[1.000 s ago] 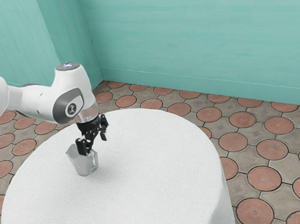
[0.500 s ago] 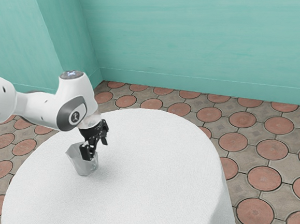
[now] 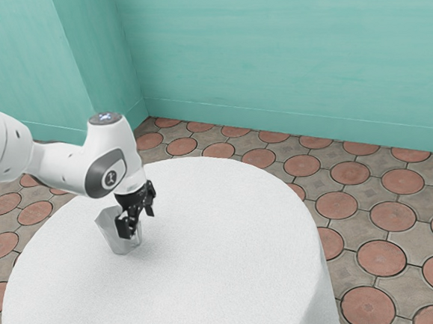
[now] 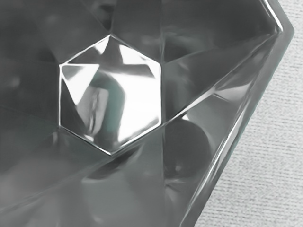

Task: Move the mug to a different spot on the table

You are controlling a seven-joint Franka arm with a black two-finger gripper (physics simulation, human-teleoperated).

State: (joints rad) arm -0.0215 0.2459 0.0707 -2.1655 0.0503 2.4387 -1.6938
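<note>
A clear, faceted glass mug (image 3: pixel 115 243) stands upright on the round white table (image 3: pixel 232 266), near its edge at the exterior view's left. My black gripper (image 3: pixel 128 229) points down from the white arm and is beside the mug, at its handle, its fingers open at the rim on the side toward the table's middle. In the wrist view I look straight down into the mug (image 4: pixel 109 104), with its hexagonal bottom below the hand and one rim edge running beside the white tablecloth (image 4: pixel 274 165).
The table's white cloth stretches wide toward the exterior view's right and front of the mug. Around the table lies a terracotta tiled floor (image 3: pixel 368 187), and teal walls (image 3: pixel 282 44) stand behind.
My hand has come down over the last second, beside the mug, at its handle. The mug has stayed where it was.
</note>
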